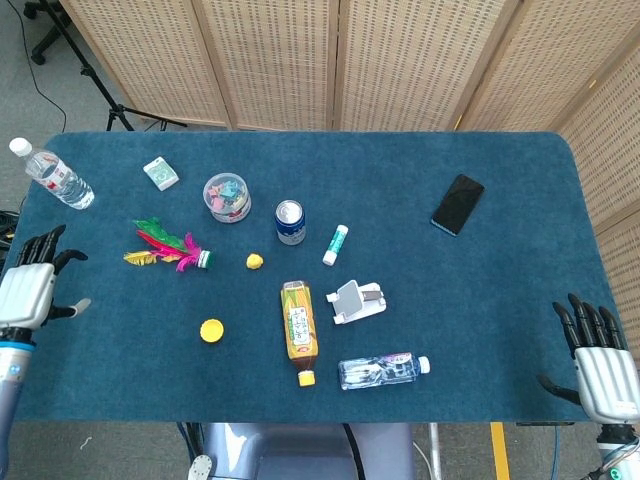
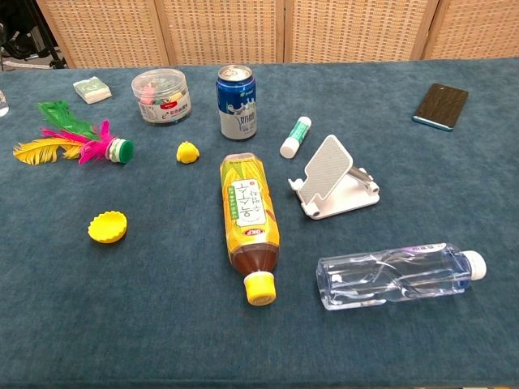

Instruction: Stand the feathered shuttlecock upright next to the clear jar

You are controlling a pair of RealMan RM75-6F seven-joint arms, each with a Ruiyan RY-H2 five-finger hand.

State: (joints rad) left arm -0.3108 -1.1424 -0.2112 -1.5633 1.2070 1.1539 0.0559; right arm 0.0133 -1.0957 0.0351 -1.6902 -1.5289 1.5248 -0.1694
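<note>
Fingers of the left hand were spread and held nothing at the table's left edge. To its right, well apart, the feathered shuttlecock lay on its side, green base toward the small yellow chick, near the clear jar but not touching. Farther right, the tea bottle's label print was too small to read. At the right edge, the right hand was spread too, gripping nothing.
</note>
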